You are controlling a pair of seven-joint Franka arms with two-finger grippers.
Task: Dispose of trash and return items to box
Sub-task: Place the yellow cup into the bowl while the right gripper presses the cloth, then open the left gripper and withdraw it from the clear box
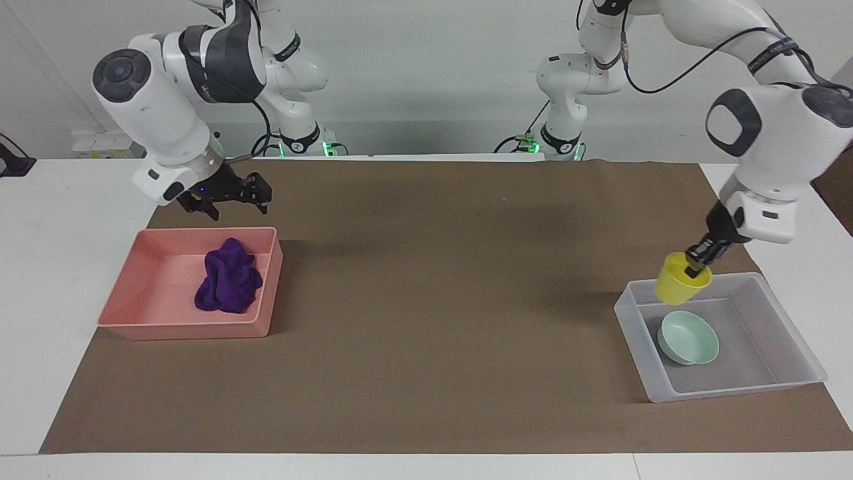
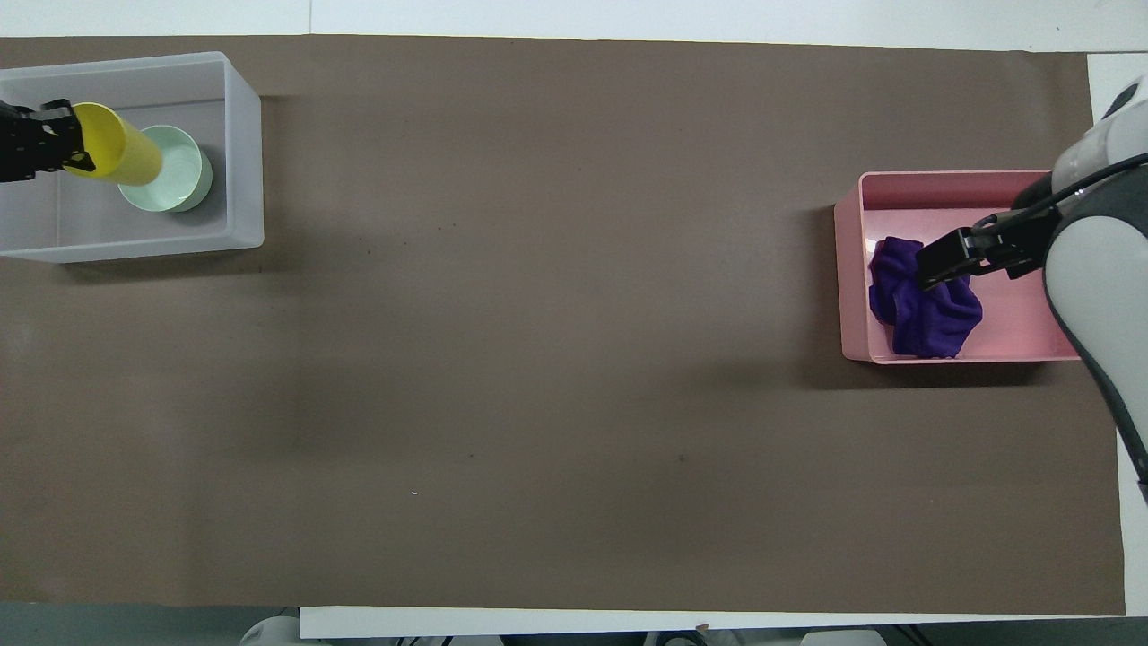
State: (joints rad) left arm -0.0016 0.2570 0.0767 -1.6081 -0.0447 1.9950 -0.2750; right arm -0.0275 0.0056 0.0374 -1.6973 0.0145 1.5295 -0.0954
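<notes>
My left gripper (image 1: 696, 264) is shut on the rim of the yellow cup (image 1: 680, 281) and holds it tilted in the air over the translucent box (image 1: 633, 340). The mint-green bowl (image 1: 688, 338) lies in the box. In the overhead view the cup (image 2: 115, 148) partly covers the bowl (image 2: 175, 175) inside the box (image 2: 244, 152), with the left gripper (image 2: 61, 144) at the frame's edge. The purple cloth (image 1: 228, 277) lies in the pink tray (image 1: 160, 283). My right gripper (image 1: 230, 197) is open and empty, raised above the tray's edge nearer the robots; the overhead view also shows the right gripper (image 2: 942, 260) over the cloth (image 2: 928, 318).
A brown mat (image 1: 426, 300) covers most of the white table. The pink tray (image 2: 1022, 332) stands at the right arm's end and the box at the left arm's end, with bare mat between them.
</notes>
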